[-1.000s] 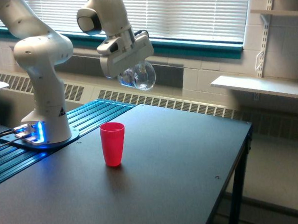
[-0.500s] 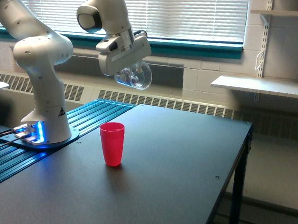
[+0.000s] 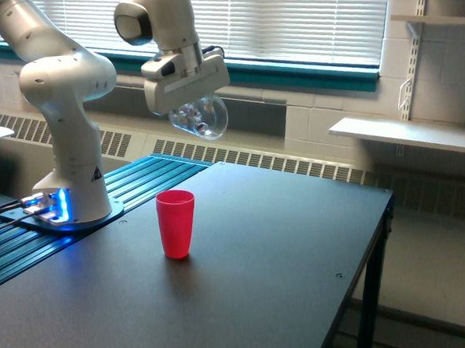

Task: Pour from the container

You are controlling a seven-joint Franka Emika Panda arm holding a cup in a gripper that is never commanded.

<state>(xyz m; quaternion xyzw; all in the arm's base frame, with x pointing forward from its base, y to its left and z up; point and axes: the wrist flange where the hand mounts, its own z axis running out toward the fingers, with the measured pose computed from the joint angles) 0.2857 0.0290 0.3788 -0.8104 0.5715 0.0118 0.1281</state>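
currently the gripper (image 3: 191, 106) is pinching the container (image 3: 199, 118), tilted and hanging high above the table (image 3: 283, 241), up and slightly toward the exterior view's right of the red cup (image 3: 176, 223), with pouring apparently not yet begun.

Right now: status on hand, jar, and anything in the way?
Hand shut on jar, held tilted, high above the table. Red cup upright below, empty air between. Nothing in the way.

One robot arm (image 3: 65, 112), one hand (image 3: 187, 89) above the bench, one clear container (image 3: 201, 118) in that hand, one red cup (image 3: 176, 224) on the bench, one dark bench (image 3: 284, 257), two wall shelves (image 3: 402, 134) beyond the bench
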